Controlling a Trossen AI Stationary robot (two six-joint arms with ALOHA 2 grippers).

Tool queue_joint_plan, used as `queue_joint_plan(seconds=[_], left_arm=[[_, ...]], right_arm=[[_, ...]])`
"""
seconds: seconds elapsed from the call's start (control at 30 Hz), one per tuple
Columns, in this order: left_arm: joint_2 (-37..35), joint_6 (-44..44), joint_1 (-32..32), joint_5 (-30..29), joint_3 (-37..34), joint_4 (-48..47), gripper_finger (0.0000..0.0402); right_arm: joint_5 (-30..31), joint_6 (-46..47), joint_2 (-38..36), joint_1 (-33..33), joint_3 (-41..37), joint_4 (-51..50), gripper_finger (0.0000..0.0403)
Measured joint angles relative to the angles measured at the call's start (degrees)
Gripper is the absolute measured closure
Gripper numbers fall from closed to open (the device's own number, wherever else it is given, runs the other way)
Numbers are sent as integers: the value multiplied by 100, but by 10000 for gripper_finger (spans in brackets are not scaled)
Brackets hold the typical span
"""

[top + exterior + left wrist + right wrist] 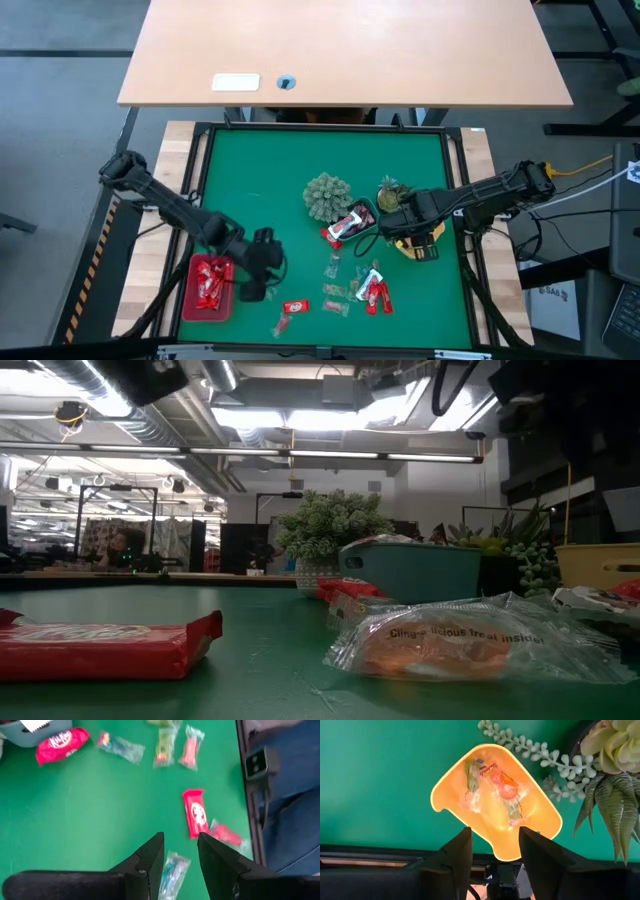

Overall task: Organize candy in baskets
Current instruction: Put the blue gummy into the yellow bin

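From the high view I see my left gripper (256,268) low in the frame, left of centre, just right of the red basket (208,287), which holds red-wrapped candy (207,279). My right gripper (405,218) sits right of centre over the yellow-orange basket (421,246), beside the pale blue basket (349,222). Loose sweets (352,287) lie scattered across the green mat (250,180) at lower centre, and a red bar (294,307) lies apart at bottom centre. Two spiky plants (327,195) stand near the middle.

In the low view a red bar (100,645) fills the lower left, a clear-wrapped sweet (450,643) the lower right, and the blue basket (410,571) stands behind at centre.

In the left wrist view my fingers (149,862) are parted with nothing between them, above the mat; a red bar (195,813) lies right of centre.

In the right wrist view my fingers (457,852) are spread at the bottom edge, empty, and the yellow basket (495,800) at centre holds a few clear-wrapped sweets (497,785).
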Motion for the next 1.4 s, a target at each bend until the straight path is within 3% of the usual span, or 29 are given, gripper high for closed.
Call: queue_joint_plan(seconds=[0.23,0.67,1.2,1.4], left_arm=[[0,-10,-629,-615,-478,51,287],[1,-656,-839,-535,-1730,1720,287],[170,-822,-866,-617,-2076,2000,287],[671,-509,-866,-179,-2076,2175,287]], right_arm=[[0,4,0,0,0,142,242],[2,13,0,0,-2,142,242],[0,11,0,0,0,142,242],[2,9,0,2,-2,146,242]])
